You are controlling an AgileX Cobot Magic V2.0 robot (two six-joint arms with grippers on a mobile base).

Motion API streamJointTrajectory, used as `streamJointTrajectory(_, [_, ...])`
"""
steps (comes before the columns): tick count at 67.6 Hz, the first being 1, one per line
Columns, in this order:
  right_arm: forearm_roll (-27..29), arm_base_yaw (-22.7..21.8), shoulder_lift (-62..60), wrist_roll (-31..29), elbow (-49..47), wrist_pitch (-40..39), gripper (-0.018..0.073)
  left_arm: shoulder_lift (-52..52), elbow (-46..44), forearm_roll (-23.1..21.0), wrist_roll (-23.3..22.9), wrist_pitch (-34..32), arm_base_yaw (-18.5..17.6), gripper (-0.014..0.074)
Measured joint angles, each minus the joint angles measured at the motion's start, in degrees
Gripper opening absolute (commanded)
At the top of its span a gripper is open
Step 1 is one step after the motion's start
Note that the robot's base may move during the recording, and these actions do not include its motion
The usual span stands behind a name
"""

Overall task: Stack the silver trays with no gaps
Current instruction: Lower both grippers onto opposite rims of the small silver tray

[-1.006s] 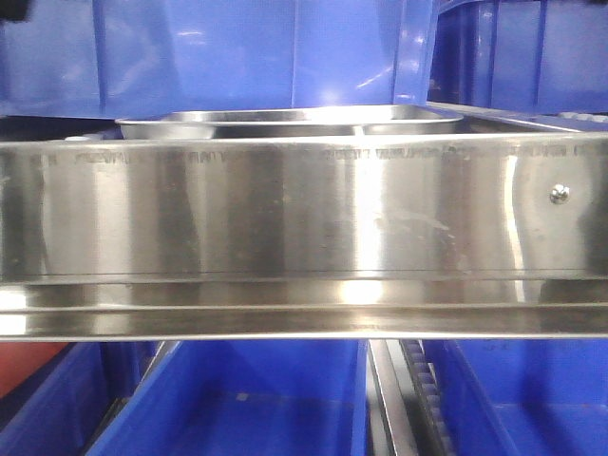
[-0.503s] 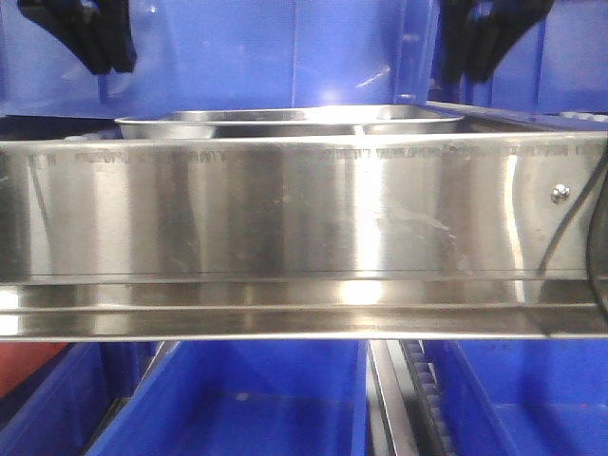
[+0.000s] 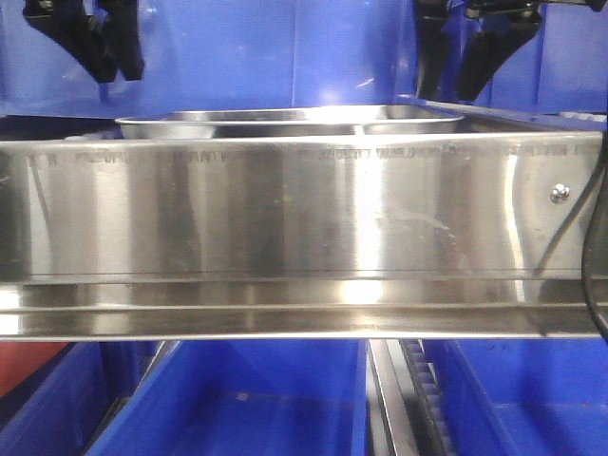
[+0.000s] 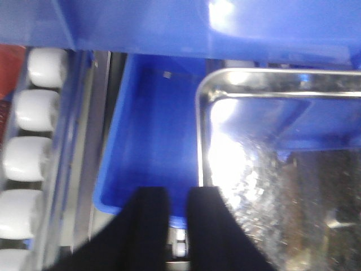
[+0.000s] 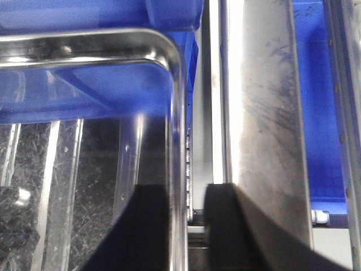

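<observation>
Both claws hung released and held nothing. In the front view the left claw (image 3: 112, 65) and the right claw (image 3: 454, 81) stood at the top of the frame, above the silver tray (image 3: 285, 122) and apart from it, each with its black fingers parted. The right claw's gap was the wider of the two.

The tray lay on the shelf behind the long steel front panel (image 3: 304, 209), which hid all but its rim. From there I could not tell whether it was one tray or several nested.

The wrist views looked down on what the panel covered. The left wrist view showed the left claw (image 4: 177, 217) with a narrow slot between its fingers. The tray's (image 4: 282, 169) left rim ran down toward the inner finger (image 4: 211, 226), and a blue bin (image 4: 152, 130) and a row of white rollers (image 4: 34, 113) lay beyond on the left. The right wrist view showed the right claw (image 5: 189, 226) with the tray's (image 5: 84, 141) right rim running into the gap, close to the inner finger (image 5: 146, 226). Whether the rim touched that finger could not be told. A scratched steel strip (image 5: 265, 113) and another blue bin (image 5: 321, 113) lay to the right.

A screw (image 3: 560, 194) sat at the panel's right end, a dark cable (image 3: 594, 256) curved down the right edge, and a further blue bin (image 3: 247, 399) stood below the shelf.
</observation>
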Motion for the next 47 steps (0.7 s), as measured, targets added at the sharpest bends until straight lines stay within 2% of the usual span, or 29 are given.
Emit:
streamJointTrajectory(8, [0.0,0.0,0.8,0.0,0.0,-0.14,0.013,0.13,0.0,-0.42,0.0,-0.1,0.0,0.0218])
streamJointTrajectory(22, [2.26,0.0,2.35,-0.1,-0.13,-0.51,0.013,1.21,0.0,-0.69,0.0,-0.24,0.0,0.0213])
streamJointTrajectory(47, [2.49,0.0,3.04,-0.23,-0.13,-0.84,0.013,2.39,3.01,-1.49,0.0,-1.73,0.0,0.0213])
